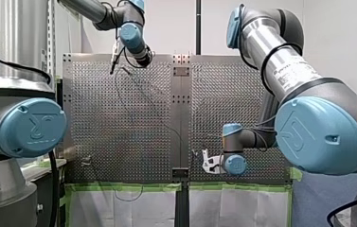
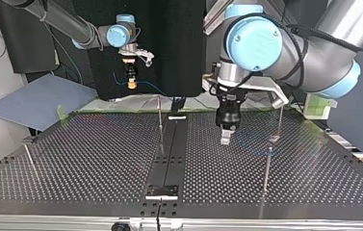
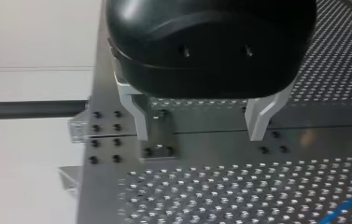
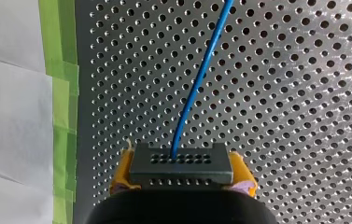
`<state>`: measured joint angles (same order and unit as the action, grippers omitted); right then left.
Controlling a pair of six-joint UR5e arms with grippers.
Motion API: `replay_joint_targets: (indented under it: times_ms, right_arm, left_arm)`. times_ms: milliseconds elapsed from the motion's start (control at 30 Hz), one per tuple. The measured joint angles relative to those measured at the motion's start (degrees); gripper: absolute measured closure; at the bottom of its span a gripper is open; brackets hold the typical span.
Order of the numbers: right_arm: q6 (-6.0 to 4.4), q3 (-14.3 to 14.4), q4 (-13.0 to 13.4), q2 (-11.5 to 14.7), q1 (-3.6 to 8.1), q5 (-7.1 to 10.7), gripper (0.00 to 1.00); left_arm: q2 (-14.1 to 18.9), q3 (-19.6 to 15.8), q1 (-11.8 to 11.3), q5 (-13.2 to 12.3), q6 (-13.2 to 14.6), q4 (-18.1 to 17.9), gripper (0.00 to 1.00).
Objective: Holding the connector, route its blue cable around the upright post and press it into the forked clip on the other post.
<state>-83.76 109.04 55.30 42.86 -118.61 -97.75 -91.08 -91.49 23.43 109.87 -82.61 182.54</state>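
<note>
— Where's the connector?

— Clamped in my right gripper. The grey connector sits between the yellow pads, one pressed to each side, closed firmly on it.

— And the blue cable?

— The blue cable leaves the connector's face and runs ahead of the gripper over the perforated table, bending a little. Green tape lines the table's edge beside it.

— Where is that over the table?

— In the top view the right gripper hangs raised at the table's far edge, left of the dark middle strip. In the front view it's at the near edge, just right of that strip.

— Your left gripper?

— My left gripper has hold of nothing. Its metal fingers stand wide apart, with only the table showing between them (a short stretch of blue cable lies on the table off to one side of it). In the top view it hangs raised over the table, right of the strip.

— The posts?

— An upright post stands just beside the strip. A second post and a third post stand at the view's right, near the left gripper. Which one carries the forked clip, I can't tell; they're too thin.
</note>
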Motion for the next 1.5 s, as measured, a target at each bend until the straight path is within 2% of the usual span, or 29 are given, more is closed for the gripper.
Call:
replay_joint_targets:
  times_ms: [500,633,800,900,1167,1367,1500]
  right_arm:
    - [0.07,0.0,-0.18,0.0,-0.01,0.0,1.0]
    - [0.07,0.0,-0.23,0.0,0.0,0.0,1.0]
    - [0.07,0.0,-0.25,0.0,0.0,0.0,1.0]
    - [0.07,0.0,-0.26,0.0,0.0,0.0,1.0]
    - [0.07,0.0,-0.27,0.0,0.0,0.0,1.0]
    - [0.13,0.0,-0.33,0.0,-0.01,0.0,1.0]
    - [0.15,0.0,-0.35,-0.01,0.0,0.0,1.0]
  left_arm:
    - [-0.33,-1.1,-1.16,9.11,1.31,0.13,0.0]
    - [-0.54,-1.12,-1.36,10.65,1.96,-0.4,0.0]
    - [-2.32,-1.13,-1.63,10.76,2.53,-1.18,0.0]
    - [-3.05,-1.13,-1.66,9.77,2.57,-2.35,0.0]
    - [-3.41,-1.12,-2.9,8.78,2.63,-5.35,0.0]
    - [-3.43,-1.12,-4.09,8.52,2.69,-6.11,0.0]
    - [-3.47,-1.1,-4.68,7.41,2.72,-6.43,0.0]
